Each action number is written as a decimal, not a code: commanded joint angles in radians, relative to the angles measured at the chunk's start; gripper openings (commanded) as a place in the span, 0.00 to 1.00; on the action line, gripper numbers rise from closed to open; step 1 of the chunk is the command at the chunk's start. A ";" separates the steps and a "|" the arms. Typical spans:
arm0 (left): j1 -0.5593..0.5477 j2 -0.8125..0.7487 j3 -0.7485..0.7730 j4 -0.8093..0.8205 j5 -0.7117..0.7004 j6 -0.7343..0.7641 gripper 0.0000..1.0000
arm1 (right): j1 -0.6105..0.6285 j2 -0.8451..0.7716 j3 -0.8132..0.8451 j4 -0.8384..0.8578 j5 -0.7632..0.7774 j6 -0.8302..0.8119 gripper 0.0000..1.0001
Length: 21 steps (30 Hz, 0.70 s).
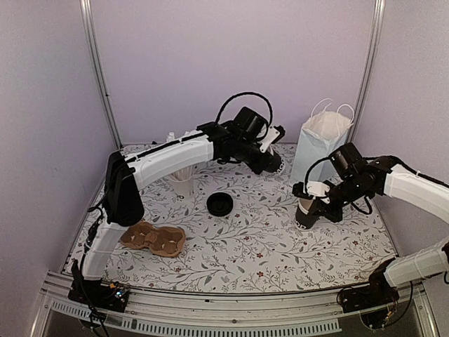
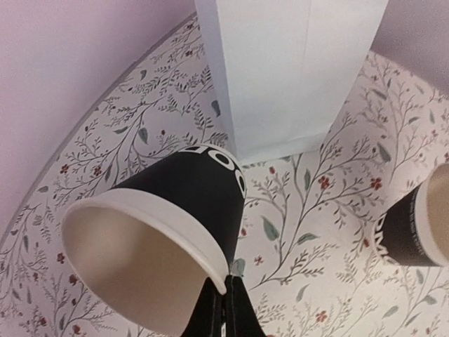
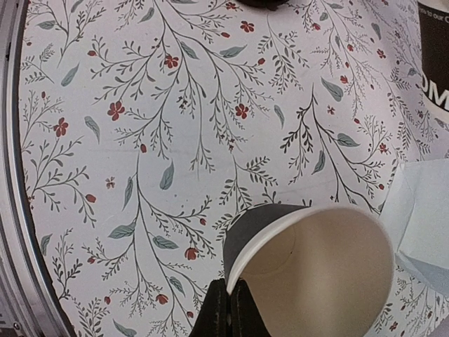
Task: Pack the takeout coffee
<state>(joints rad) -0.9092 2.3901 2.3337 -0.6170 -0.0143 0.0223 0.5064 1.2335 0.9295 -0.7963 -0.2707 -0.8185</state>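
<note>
Two takeout coffee cups are in hand, both black with cream insides. My left gripper (image 2: 226,289) is shut on the rim of one cup (image 2: 189,186), which tilts just left of the pale blue bag (image 2: 295,70). From above, that gripper (image 1: 270,163) sits left of the bag (image 1: 319,144) and mostly hides its cup. My right gripper (image 3: 228,293) is shut on the rim of the other cup (image 3: 316,263), with the bag's corner (image 3: 421,217) beside it. In the top view this cup (image 1: 306,214) stands on the table in front of the bag, under the right gripper (image 1: 309,201).
A white cup of straws (image 1: 182,181) stands at the left back. A flat black lid (image 1: 219,203) lies mid-table. A brown cardboard cup carrier (image 1: 153,239) lies at the front left. Walls close in the back and sides.
</note>
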 commanded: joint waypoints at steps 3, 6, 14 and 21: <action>0.031 0.013 0.038 -0.314 -0.261 0.326 0.00 | 0.018 0.037 0.070 -0.006 -0.029 0.030 0.00; 0.052 0.004 0.008 -0.314 -0.275 0.366 0.00 | 0.020 0.044 0.077 -0.015 -0.043 0.034 0.00; 0.070 0.015 -0.025 -0.327 -0.270 0.440 0.00 | 0.020 0.047 0.072 -0.026 -0.054 0.037 0.00; 0.077 0.034 -0.027 -0.321 -0.260 0.470 0.00 | 0.020 0.050 0.071 -0.025 -0.073 0.038 0.00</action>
<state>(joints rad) -0.8364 2.3978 2.3123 -0.9333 -0.2783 0.4538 0.5190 1.2762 0.9791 -0.8093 -0.3115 -0.7959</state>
